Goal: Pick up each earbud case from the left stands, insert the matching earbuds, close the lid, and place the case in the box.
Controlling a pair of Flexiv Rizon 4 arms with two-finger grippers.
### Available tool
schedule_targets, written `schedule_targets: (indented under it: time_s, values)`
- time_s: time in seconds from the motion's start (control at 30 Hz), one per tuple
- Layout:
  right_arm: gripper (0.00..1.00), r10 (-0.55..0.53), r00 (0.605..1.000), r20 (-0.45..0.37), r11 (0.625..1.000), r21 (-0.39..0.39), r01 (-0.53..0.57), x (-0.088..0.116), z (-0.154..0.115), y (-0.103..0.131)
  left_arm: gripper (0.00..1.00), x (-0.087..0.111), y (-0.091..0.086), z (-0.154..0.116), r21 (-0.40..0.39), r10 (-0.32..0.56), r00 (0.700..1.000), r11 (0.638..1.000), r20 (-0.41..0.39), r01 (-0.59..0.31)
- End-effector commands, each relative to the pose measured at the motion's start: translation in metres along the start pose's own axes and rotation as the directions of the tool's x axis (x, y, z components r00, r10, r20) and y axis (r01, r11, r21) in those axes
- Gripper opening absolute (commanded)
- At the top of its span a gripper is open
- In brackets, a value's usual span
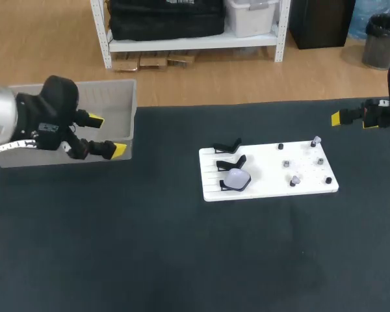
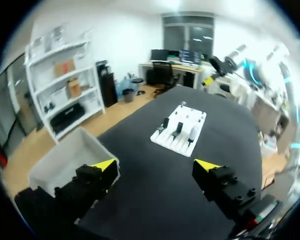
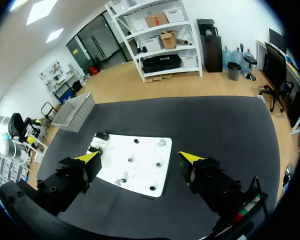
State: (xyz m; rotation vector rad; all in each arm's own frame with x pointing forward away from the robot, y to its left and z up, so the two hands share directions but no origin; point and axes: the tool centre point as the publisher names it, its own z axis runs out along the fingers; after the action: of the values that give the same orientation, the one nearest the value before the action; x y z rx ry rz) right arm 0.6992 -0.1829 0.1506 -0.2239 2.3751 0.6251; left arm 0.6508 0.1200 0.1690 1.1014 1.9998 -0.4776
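The left hand (image 1: 106, 135) is hanging open and empty beside the gray box (image 1: 117, 97), at 9 o'clock on the table (image 1: 149, 247). The right hand (image 3: 140, 157) is hanging open and empty at 3 o'clock. The earbud case (image 1: 236, 179) is sitting at the 9 o'clock end of the white board (image 1: 266, 187).

Nothing written could be read from where I stood. No words, numbers or signs showed clearly on the table (image 1: 182, 260), the white board (image 1: 266, 179) or the grey box (image 1: 114, 104).
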Motion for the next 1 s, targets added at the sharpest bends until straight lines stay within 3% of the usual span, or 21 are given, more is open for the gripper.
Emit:
schedule_targets:
  time_s: [0.03,0.2,0.3,0.5,0.63,0.87,1.0]
  values:
    - [1.00,-0.001,1.000,-0.001,1.000,-0.004,0.001,0.000,0.000,-0.001,1.00,0.003,0.005,-0.005,0.237,0.214,0.972,0.944,0.091,-0.230]
    - [1.00,-0.001,1.000,-0.001,1.000,-0.004,0.001,0.000,0.000,-0.001,1.00,0.003,0.005,-0.005,0.237,0.214,0.972,0.944,0.091,-0.230]
    - [1.00,-0.001,1.000,-0.001,1.000,-0.004,0.001,0.000,0.000,-0.001,1.00,0.000,-0.015,0.015,0.200,0.245,0.966,0.946,0.078,-0.256]
    - [1.00,-0.001,1.000,-0.001,1.000,-0.004,0.001,0.000,0.000,-0.001,1.00,-0.009,-0.042,0.043,0.105,0.171,0.983,0.979,0.063,-0.177]
    - [1.00,-0.001,1.000,-0.001,1.000,-0.004,0.001,0.000,0.000,-0.001,1.00,-0.014,-0.064,0.069,0.071,0.191,0.981,0.979,0.041,-0.193]
    - [1.00,-0.001,1.000,-0.001,1.000,-0.004,0.001,0.000,0.000,-0.001,1.00,-0.016,-0.095,0.121,0.106,0.185,0.980,0.976,0.076,-0.192]
    - [1.00,-0.001,1.000,-0.001,1.000,-0.004,0.001,0.000,0.000,-0.001,1.00,-0.016,-0.100,0.135,0.135,0.150,0.985,0.978,0.087,-0.161]
